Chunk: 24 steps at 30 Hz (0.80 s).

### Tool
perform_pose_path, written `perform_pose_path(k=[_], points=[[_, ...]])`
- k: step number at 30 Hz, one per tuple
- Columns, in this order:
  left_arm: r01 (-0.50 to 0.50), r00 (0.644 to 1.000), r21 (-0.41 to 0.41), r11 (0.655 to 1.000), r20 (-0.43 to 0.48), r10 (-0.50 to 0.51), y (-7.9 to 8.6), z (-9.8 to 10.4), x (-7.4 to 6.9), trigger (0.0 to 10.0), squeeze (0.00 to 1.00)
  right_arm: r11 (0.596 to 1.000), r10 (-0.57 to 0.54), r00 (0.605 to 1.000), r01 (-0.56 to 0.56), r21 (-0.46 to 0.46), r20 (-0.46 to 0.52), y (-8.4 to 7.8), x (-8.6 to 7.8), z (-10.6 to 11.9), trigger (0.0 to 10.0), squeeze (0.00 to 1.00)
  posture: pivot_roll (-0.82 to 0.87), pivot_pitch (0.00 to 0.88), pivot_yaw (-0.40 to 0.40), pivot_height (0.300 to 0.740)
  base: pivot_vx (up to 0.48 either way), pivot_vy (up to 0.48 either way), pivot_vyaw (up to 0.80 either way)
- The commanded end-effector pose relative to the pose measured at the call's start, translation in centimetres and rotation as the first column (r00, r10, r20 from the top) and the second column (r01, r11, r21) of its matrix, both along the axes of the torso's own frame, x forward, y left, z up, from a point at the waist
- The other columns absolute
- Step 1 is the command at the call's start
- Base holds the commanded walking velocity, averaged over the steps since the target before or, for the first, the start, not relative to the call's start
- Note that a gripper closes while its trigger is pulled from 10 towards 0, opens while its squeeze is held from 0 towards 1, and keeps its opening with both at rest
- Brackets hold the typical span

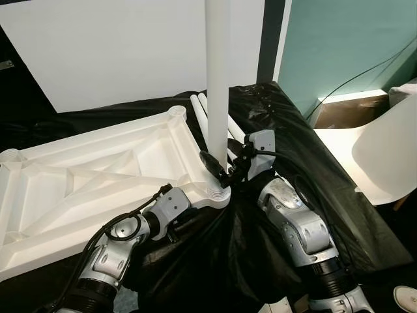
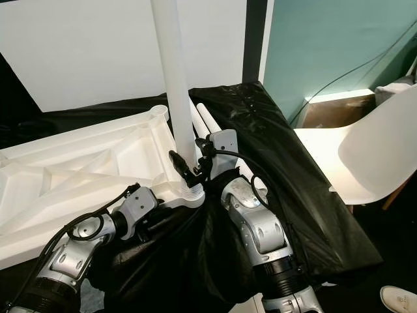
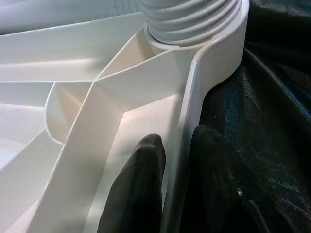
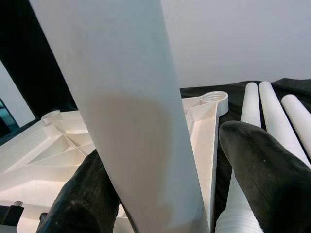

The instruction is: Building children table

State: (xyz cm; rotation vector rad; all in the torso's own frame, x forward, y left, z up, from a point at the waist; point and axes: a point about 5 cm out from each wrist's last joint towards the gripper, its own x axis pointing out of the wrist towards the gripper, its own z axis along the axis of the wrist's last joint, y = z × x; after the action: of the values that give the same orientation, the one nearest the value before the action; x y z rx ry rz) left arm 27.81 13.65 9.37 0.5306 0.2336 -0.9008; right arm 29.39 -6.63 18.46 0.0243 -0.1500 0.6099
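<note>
Upturned tabletop (image 1: 98, 169) on black sheeting (image 1: 313, 163): 1 leg (image 1: 217, 78) upright in near corner socket, right gripper (image 1: 225, 171) fingers straddling it, left gripper (image 3: 170, 184) pinching tabletop's rim; 3 spare legs (image 4: 272, 116) lie beside, unfitted.

1. A room in a home, used for furniture assembly.
2. A teal wall (image 1: 339, 45) stands behind a white chair (image 1: 384, 156).
3. Left of the chair, black sheeting (image 1: 306, 163) covers the surface.
</note>
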Motion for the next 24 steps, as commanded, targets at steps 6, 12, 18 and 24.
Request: perform_pose_path(k=[6, 12, 18, 24], points=[[-0.027, 0.996, 0.014, 1.0, -0.08, 0.028, -0.1, -2.1, -0.6, 10.0, 0.0, 0.986, 0.147, 0.989, -0.147, -0.073, -0.005, -0.9, 0.0, -0.8, 10.0, 0.0, -0.02, 0.0, 0.029, 0.74, 0.0, 0.0, 0.0], [-0.021, 0.997, 0.013, 1.0, -0.075, 0.022, -0.4, -2.1, -0.4, 10.0, 0.0, 0.926, 0.326, 0.939, -0.341, -0.16, -0.113, -2.6, -0.3, -2.1, 10.0, 0.0, -0.03, 0.0, 0.03, 0.74, 0.0, 0.0, 0.0], [-0.019, 0.998, 0.026, 0.999, -0.063, 0.021, -0.4, -2.0, -0.1, 10.0, 0.0, 0.931, 0.282, 0.955, -0.296, -0.213, -0.091, -4.6, 1.9, -2.9, 10.0, 0.0, -0.02, 0.0, 0.033, 0.74, 0.0, 0.0, 0.0], [-0.022, 0.998, 0.027, 0.999, -0.059, 0.024, -0.3, -1.9, 0.0, 10.0, 0.0, 0.922, 0.289, 0.956, -0.293, -0.252, -0.055, -4.4, 2.8, -3.0, 10.0, 0.0, -0.01, 0.0, 0.037, 0.74, 0.0, 0.0, 0.0]])
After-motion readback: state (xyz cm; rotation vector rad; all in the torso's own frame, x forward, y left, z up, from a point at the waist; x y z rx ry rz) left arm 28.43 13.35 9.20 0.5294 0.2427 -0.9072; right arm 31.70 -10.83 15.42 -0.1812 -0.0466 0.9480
